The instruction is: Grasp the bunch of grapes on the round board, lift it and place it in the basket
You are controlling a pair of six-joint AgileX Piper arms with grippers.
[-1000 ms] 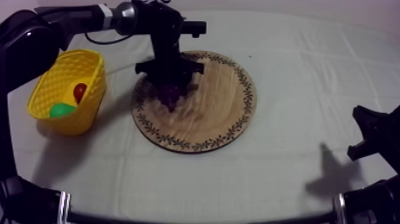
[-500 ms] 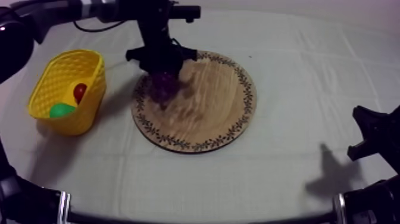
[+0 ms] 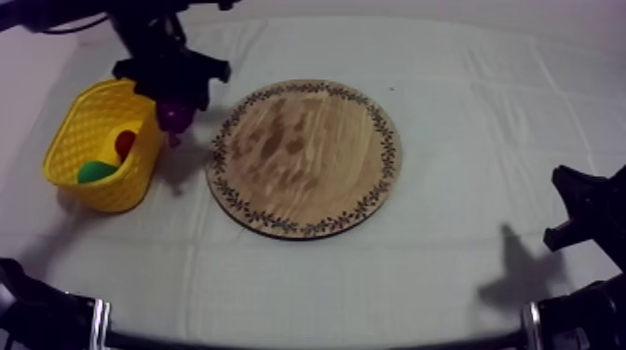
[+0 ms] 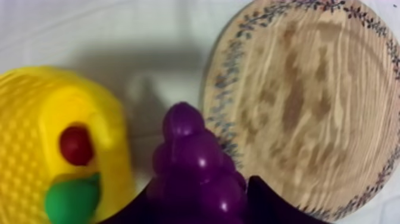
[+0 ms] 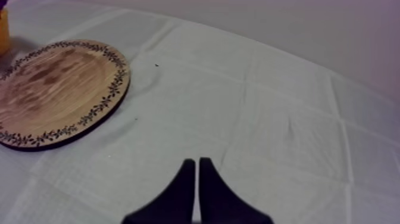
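My left gripper point(image 3: 174, 104) holds the purple bunch of grapes point(image 3: 175, 115) in the air, between the yellow basket point(image 3: 70, 140) and the round wooden board point(image 3: 307, 156), close to the basket's right rim. In the left wrist view the grapes point(image 4: 193, 164) hang between my black fingers point(image 4: 271, 202), above the cloth beside the basket point(image 4: 36, 119). The board point(image 4: 309, 101) is bare. My right gripper point(image 5: 196, 179) rests low at the right side point(image 3: 582, 209), its fingers together as a narrow wedge.
Inside the basket lie a small red fruit point(image 3: 124, 142) and a green fruit point(image 3: 96, 172). The board point(image 5: 53, 89) lies left of the right gripper, with bare cloth between them.
My left gripper has lifted the grapes off the board and carried them left, up to the basket's right rim. The right arm has not moved.
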